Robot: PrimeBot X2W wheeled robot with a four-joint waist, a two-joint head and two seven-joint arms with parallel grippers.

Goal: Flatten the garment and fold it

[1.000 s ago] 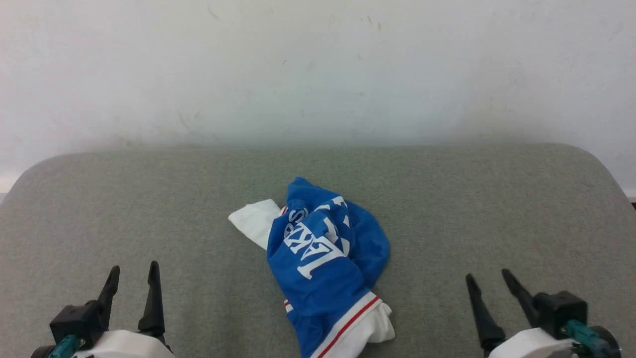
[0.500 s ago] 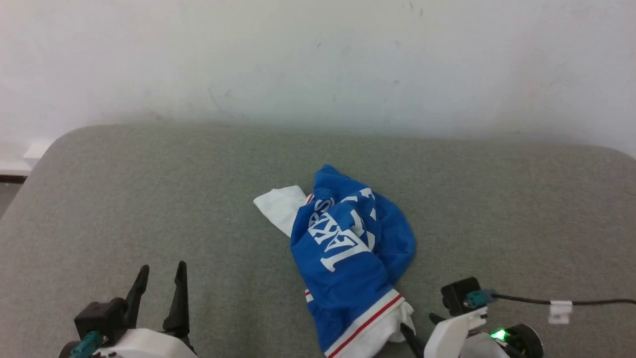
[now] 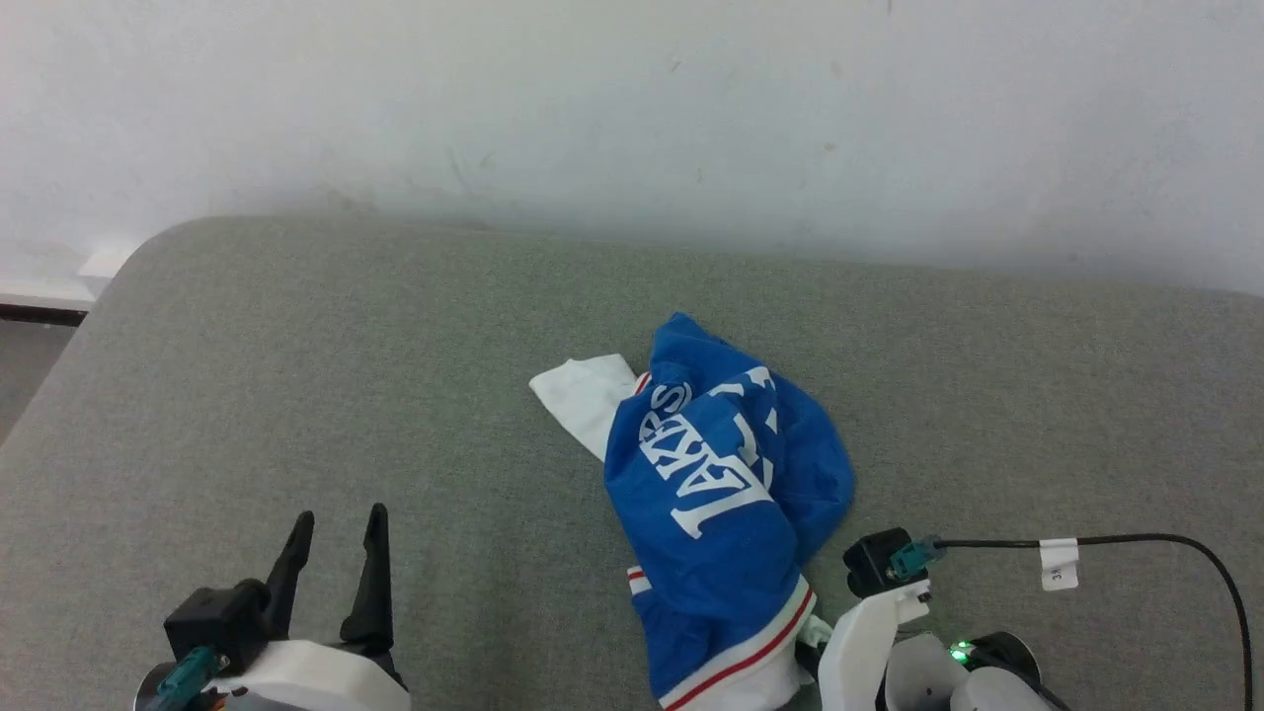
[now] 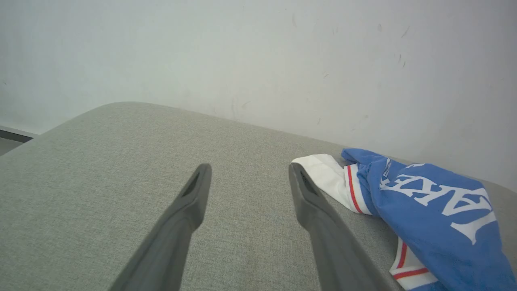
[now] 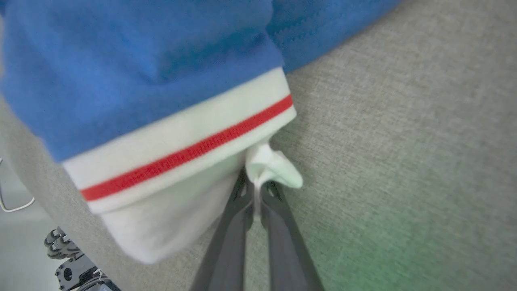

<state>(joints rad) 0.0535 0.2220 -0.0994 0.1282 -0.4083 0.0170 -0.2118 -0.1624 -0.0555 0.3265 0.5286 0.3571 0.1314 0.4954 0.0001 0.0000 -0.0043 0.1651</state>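
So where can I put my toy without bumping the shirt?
Big bare cushion between the shirt and the left tool. More behind the shirt, up to the wall. Crowded at the shirt's near corner, where the right tool pinches the white cloth.

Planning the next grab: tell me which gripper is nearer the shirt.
Right. The right gripper pinches a white sleeve of the shirt; the left gripper is open, well to its left.

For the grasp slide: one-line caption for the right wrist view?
Right pincer shut on a white fold of the bunched royal-blue cloth T-shirt lying on a grey fabric surface.
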